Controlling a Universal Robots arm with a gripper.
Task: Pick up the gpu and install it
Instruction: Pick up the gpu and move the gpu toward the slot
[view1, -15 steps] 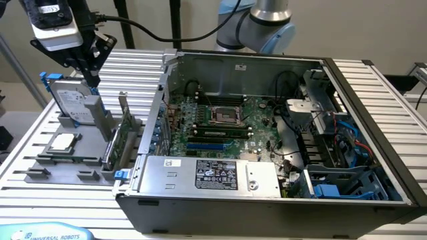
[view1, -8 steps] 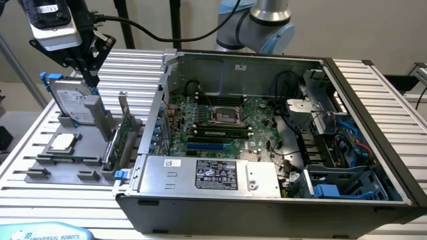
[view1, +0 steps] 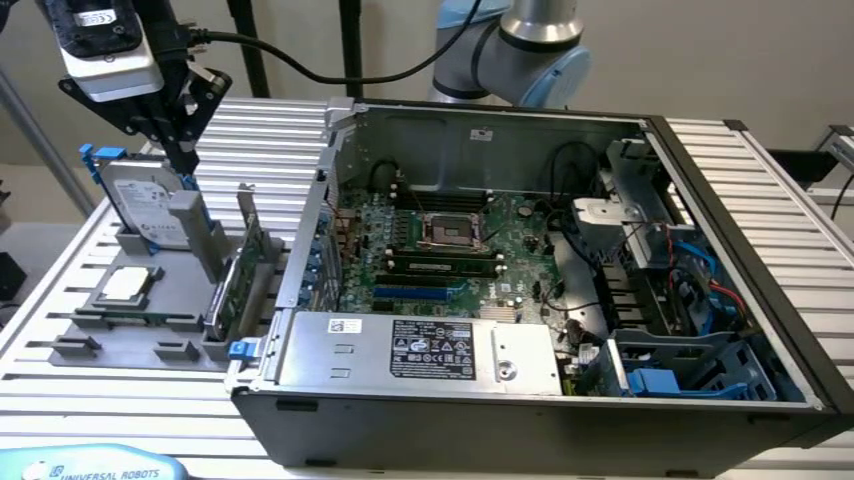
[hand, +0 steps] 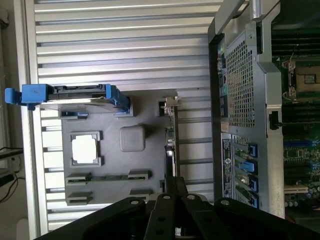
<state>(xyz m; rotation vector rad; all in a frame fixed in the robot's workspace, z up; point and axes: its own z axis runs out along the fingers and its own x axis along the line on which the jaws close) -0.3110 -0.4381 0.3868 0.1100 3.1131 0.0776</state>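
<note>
The gpu (view1: 242, 268) stands on its long edge in a slot of the grey holder tray (view1: 100, 335), to the exterior view's left of the open computer case (view1: 534, 400). Its silver bracket points up. In the wrist view the gpu (hand: 171, 142) is edge-on, a thin line beside the case wall. My gripper (view1: 183, 165) hangs above the tray, over the hard drive and up and to the exterior view's left of the gpu. Its dark fingers (hand: 170, 187) are shut, with nothing between them.
A silver hard drive with blue rails (view1: 139, 203) stands in the tray beside the gpu. A square CPU chip (view1: 127, 284) lies flat nearer the front. The motherboard (view1: 441, 250) lies inside the case, with a power supply (view1: 427, 350) at its front. Ribbed aluminium table (view1: 267, 125) lies all around.
</note>
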